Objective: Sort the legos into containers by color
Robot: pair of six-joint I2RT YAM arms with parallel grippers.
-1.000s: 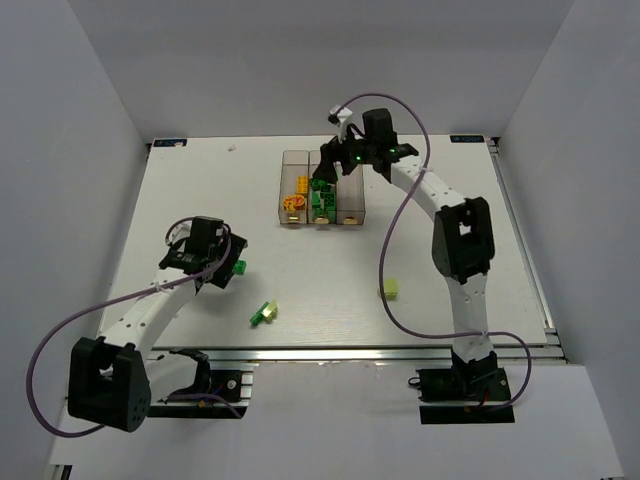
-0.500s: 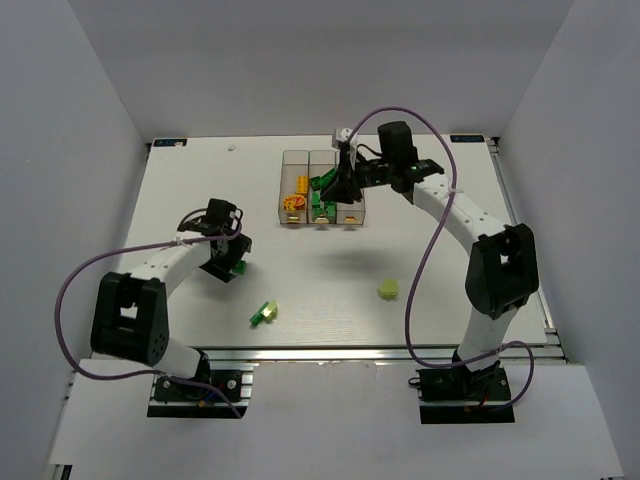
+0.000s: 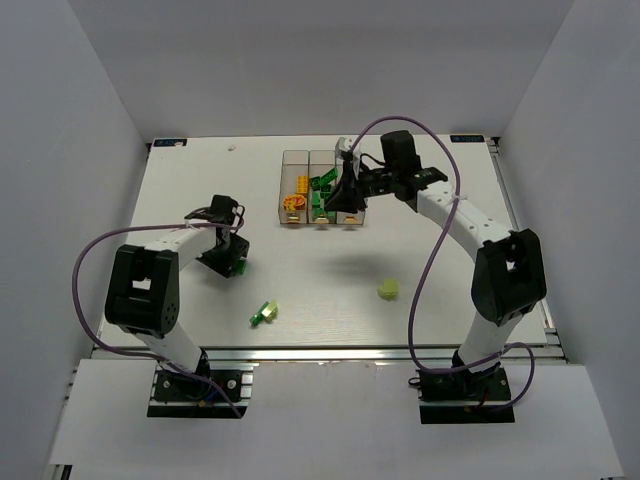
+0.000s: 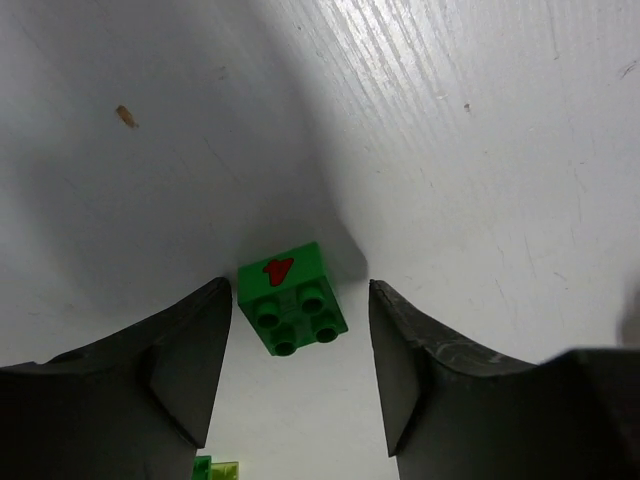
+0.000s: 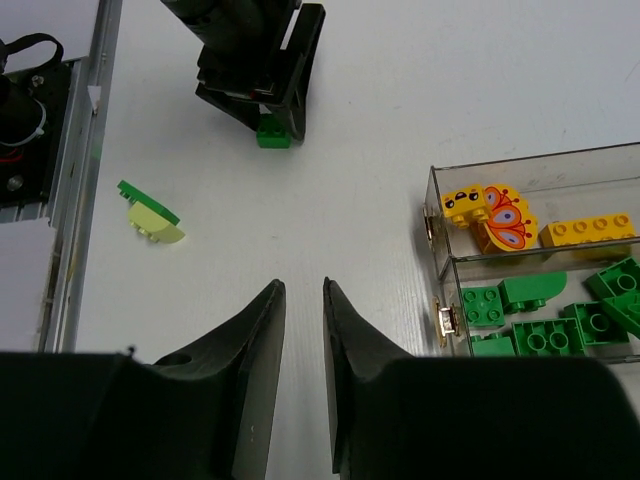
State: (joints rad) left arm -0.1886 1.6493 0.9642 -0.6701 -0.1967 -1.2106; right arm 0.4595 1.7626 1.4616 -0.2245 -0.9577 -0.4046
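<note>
- white tabletop point(image 3: 180, 190) seen from above, with two robot arms mounted at its near edge.
- a row of three narrow clear plastic bins point(image 3: 283, 190) sits at the far middle of the table.
- the left bin holds orange and yellow studded bricks point(image 5: 590, 232), one printed with a butterfly.
- the middle bin holds bright green studded bricks point(image 5: 540, 335).
- the right bin is partly hidden by the right arm, so its contents cannot be made out.
- the left gripper point(image 4: 297, 290) is down at the table on the left side, well apart from the bins.
- its jaws are apart, one on each side of a small bright green square brick with a red mark point(image 4: 291, 312).
- that brick lies on the table with a gap showing at each finger, so it is not gripped.
- the right gripper point(image 5: 304, 290) hangs above the near end of the bins, fingers drawn almost together with a thin gap, holding nothing.
- a thin green piece joined to a pale yellow-green curved piece point(image 3: 264, 313) lies near the front edge, left of centre.
- a pale yellow-green brick point(image 3: 388, 290) lies alone on the table, right of centre.
</note>
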